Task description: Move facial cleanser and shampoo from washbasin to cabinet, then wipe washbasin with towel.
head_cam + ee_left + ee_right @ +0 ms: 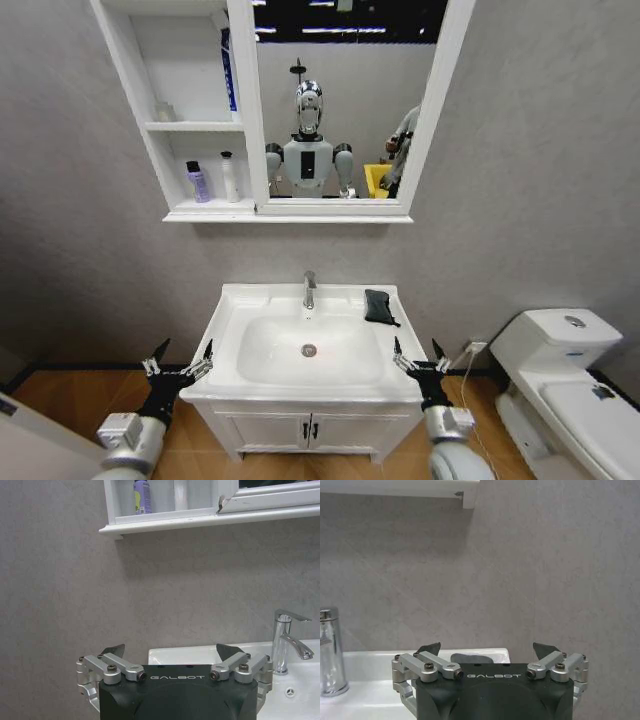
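While flanking washbasin (232,300), left claw (184,354), right claw (418,351) gape; raised.

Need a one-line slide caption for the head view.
Both bottles shelved in the cabinet; towel on washbasin; left gripper and right gripper open beside it.

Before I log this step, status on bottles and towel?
Both jaws open, empty, flanking washbasin. Purple bottle and white bottle on cabinet shelf. Towel on rim, untouched.
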Controlling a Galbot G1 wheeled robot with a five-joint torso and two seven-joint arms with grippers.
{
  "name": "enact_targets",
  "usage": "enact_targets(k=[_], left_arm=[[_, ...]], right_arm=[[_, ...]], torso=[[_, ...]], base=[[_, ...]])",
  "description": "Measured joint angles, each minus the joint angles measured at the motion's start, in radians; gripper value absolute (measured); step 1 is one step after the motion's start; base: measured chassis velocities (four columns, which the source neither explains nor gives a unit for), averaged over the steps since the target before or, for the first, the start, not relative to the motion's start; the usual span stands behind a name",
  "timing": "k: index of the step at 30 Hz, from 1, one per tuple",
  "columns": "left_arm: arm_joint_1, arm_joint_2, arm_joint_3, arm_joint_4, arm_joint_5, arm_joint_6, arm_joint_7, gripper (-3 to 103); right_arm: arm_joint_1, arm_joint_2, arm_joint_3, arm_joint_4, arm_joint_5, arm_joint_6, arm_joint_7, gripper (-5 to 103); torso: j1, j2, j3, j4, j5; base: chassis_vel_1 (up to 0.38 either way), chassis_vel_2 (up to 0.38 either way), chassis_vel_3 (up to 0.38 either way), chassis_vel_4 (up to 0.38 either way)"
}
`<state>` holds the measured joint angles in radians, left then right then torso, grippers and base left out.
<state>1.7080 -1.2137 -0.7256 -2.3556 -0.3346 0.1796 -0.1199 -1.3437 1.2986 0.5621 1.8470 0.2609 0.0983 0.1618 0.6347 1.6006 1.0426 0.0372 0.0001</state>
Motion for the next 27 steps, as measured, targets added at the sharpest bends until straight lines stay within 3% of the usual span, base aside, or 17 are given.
enact_targets(k=[4, 6, 8, 11, 16, 22, 27], left_arm=[[-0.001, 0.001, 0.001, 0.001, 0.000, 0.000, 0.000, 100], [-0.001, 0.001, 0.001, 0.001, 0.000, 0.000, 0.000, 100], [-0.002, 0.001, 0.002, 0.001, -0.001, 0.000, 0.000, 100], [-0.002, 0.001, 0.002, 0.002, -0.001, 0.000, 0.000, 100], [-0.002, 0.001, 0.003, 0.002, -0.001, 0.000, -0.001, 100], [-0.002, 0.002, 0.003, 0.003, -0.001, 0.000, -0.001, 100], [-0.002, 0.002, 0.003, 0.003, -0.001, 0.000, -0.001, 100]], right_arm=[[0.204, -0.019, -0.044, -0.187, 0.020, -0.047, -0.002, 100], [0.256, -0.019, -0.055, -0.249, 0.020, -0.048, -0.010, 100], [0.377, -0.017, -0.091, -0.417, 0.015, -0.041, -0.046, 100], [0.418, -0.012, -0.111, -0.474, 0.007, -0.030, -0.060, 103], [0.548, 0.016, -0.151, -0.642, -0.008, -0.021, -0.076, 92], [0.643, 0.016, -0.179, -0.743, -0.002, -0.029, -0.072, 97], [0.677, 0.015, -0.196, -0.796, 0.063, -0.064, -0.059, 101]], torso=[[0.000, 0.000, 0.000, 0.0001, 0.0000], [0.000, 0.000, 0.000, 0.0004, 0.0000], [0.000, 0.000, 0.000, -0.0002, 0.0000], [0.000, 0.000, 0.000, -0.0002, -0.0002], [0.000, 0.000, 0.000, -0.0002, -0.0001], [0.000, 0.000, 0.000, -0.0001, -0.0003], [0.000, 0.000, 0.000, -0.0002, -0.0001]], base=[[0.000, 0.000, 0.000, 0.000], [0.000, 0.000, 0.000, 0.000], [0.000, 0.000, 0.000, 0.000], [0.000, 0.000, 0.000, 0.000], [0.000, 0.000, 0.000, 0.000], [0.000, 0.000, 0.000, 0.000], [0.000, 0.000, 0.000, 0.000]])
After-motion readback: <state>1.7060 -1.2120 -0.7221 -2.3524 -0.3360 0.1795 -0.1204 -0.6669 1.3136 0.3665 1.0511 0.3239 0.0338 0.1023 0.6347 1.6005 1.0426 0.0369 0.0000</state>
